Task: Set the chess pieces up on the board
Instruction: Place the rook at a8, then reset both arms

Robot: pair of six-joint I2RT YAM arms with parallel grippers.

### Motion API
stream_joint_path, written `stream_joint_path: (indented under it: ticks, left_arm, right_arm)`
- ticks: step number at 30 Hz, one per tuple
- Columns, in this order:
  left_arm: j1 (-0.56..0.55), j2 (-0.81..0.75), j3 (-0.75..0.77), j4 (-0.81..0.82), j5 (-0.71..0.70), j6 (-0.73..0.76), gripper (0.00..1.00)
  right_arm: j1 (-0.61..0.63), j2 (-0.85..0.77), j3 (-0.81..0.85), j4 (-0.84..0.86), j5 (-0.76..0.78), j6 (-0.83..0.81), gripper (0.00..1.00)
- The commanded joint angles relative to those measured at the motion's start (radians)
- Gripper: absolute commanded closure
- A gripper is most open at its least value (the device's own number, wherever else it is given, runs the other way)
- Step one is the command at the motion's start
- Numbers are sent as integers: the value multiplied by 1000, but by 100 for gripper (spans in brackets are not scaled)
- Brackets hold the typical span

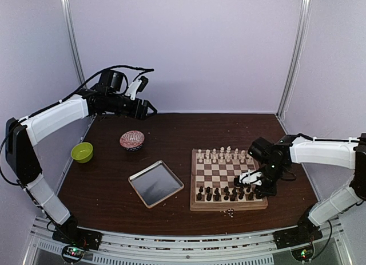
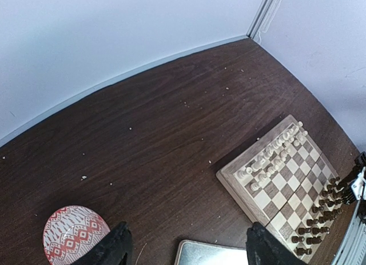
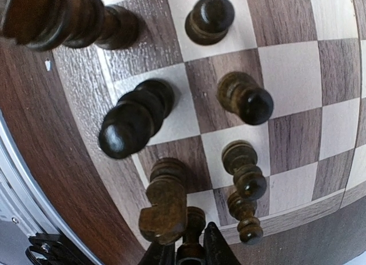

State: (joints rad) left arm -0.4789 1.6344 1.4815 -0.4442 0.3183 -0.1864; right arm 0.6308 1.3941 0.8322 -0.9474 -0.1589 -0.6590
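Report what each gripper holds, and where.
Left gripper: nothing. Right gripper straddles a dark chess piece at its top; a firm grip cannot be told.

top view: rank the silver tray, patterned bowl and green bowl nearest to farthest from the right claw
From the right claw:
1. silver tray, just left of the board
2. patterned bowl, farther left and back
3. green bowl, by the left edge

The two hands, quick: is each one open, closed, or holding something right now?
Left hand: open, holding nothing.
Right hand: set narrowly around a dark chess piece on the board; whether it grips it cannot be told.
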Motion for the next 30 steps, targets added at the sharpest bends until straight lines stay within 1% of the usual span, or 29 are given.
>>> stream_joint_path:
  ticks: [1,4,7,11,14,16,21,24,25,27,29,30]
  left_arm:
    - [-4,5,36,9,12,-7,30]
    - [-4,5,40,3,10,-4,30]
    - [-4,1,43,-2,0,1,30]
    - [-4,-2,45,-9,-23,13,30]
    - [-4,-3,42,-13,-57,33,30]
    - [-7,-3,42,-21,-99,54,30]
    - [-53,-34,25,-28,-290,146,30]
    - [-92,-60,42,-49,-361,182,29]
    - [-99,-66,48,-57,-382,190,29]
    - [-104,-81,52,-69,-410,194,29]
    - [-104,-104,34,-65,-461,198,29]
    - [-104,-123,14,-46,-483,203,30]
  right_arm:
    - [6,-35,30,-51,-6,-5,78]
    - [4,-81,72,-115,18,-17,74]
    - [-12,-132,126,-180,22,-37,72]
    - [-63,-179,192,-193,-7,-40,71]
    - [-108,-185,209,-142,-45,-17,71]
    - [-137,-186,208,-74,-53,12,70]
    - [-216,-199,229,82,-72,104,69]
    - [-261,-228,251,174,-59,160,68]
    - [-278,-243,259,213,-39,184,62]
    - [-319,-288,265,308,-3,236,44]
    - [-366,-335,270,404,34,293,19]
    - [-391,-349,281,440,51,330,3]
